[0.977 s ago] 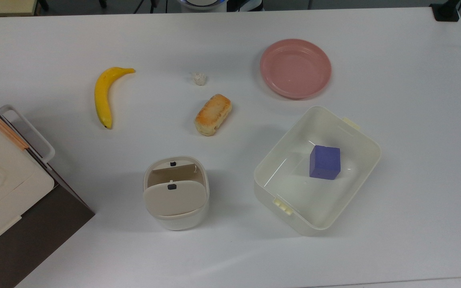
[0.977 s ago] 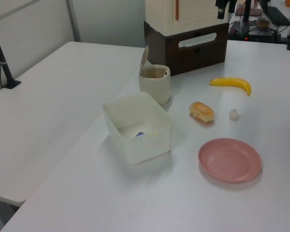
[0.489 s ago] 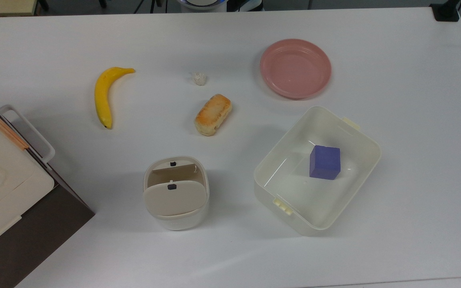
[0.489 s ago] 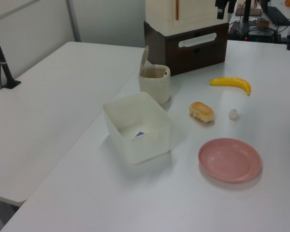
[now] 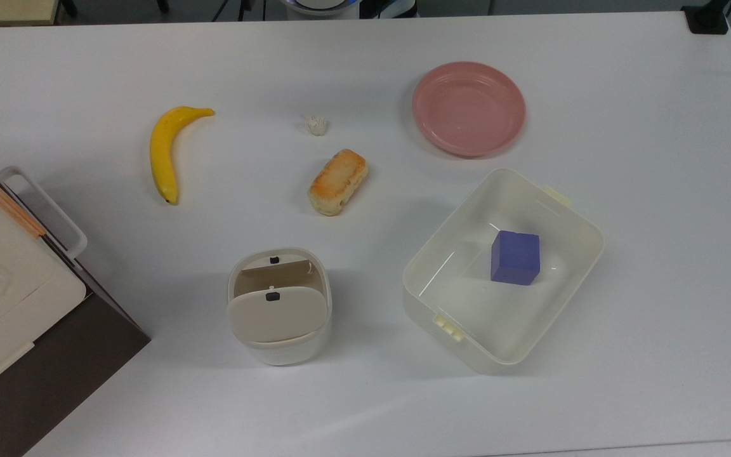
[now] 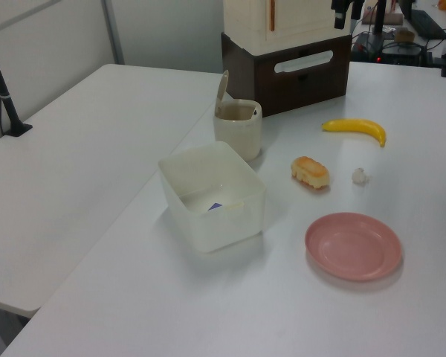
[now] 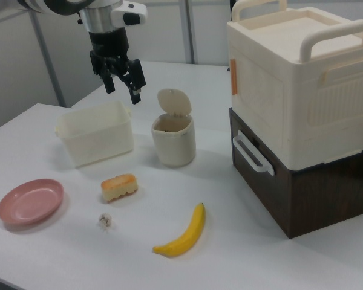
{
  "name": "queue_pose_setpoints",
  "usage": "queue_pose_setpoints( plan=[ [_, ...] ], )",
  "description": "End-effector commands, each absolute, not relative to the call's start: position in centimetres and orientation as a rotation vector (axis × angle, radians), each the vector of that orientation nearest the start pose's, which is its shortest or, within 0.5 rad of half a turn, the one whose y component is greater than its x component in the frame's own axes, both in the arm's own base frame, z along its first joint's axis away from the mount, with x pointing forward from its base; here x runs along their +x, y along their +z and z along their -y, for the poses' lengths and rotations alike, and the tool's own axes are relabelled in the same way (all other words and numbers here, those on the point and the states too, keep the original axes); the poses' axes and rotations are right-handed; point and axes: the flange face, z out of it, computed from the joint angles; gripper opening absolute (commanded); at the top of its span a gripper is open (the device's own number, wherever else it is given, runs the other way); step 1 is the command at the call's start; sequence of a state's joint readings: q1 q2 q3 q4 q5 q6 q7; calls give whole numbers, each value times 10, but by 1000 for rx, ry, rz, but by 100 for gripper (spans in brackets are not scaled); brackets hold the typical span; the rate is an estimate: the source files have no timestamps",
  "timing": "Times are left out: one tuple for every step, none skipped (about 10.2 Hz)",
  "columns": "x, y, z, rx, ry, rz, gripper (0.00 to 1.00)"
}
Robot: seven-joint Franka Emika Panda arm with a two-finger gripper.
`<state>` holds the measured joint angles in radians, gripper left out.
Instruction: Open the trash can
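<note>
Item 1, task obj.: small cream-white rounded-square plastic trash can (image 5: 278, 304) w/ beige hinged lid (image 7: 173, 103). Loc.: on white table (image 5: 365, 76), in the top view's lower centre, between large white-and-brown appliance w/ handle (image 5: 10, 266) and lidless cream rectangular tub (image 5: 502, 270); well apart from both. Cond.: lid already up, standing near upright on its hinge in the right view; brownish interior exposed. Small black button (image 5: 274, 259) on the rim, second black dot on the lid. Judgement: opening looks done, lid prob. stays up on its own since nothing touches it.

Item 2: two-finger gripper (image 7: 122, 83) on the arm, in the right view hanging in the air above the tub, up and to the right view's left of the can. Fingers apart, nothing between them. Prob. parked clear so the lid has room.

Item 3, other stock: yellow banana (image 5: 167, 151), toasted bread roll (image 5: 337, 181), small white crumpled scrap (image 5: 317, 125), pink round plate (image 5: 468, 108), purple cube (image 5: 515, 257) inside the tub. All but the cube loose on the table, none touching the can.
</note>
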<state>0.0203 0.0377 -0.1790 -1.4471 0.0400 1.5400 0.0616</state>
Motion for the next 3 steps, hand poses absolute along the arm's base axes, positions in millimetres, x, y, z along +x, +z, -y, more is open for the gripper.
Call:
queue_pose_setpoints(
  plan=[
    [549, 665, 81, -3068, -99, -339, 100],
    [550, 665, 80, -3065, -120, -337, 100],
    [552, 663, 78, -3066, -113, -342, 100]
  ],
)
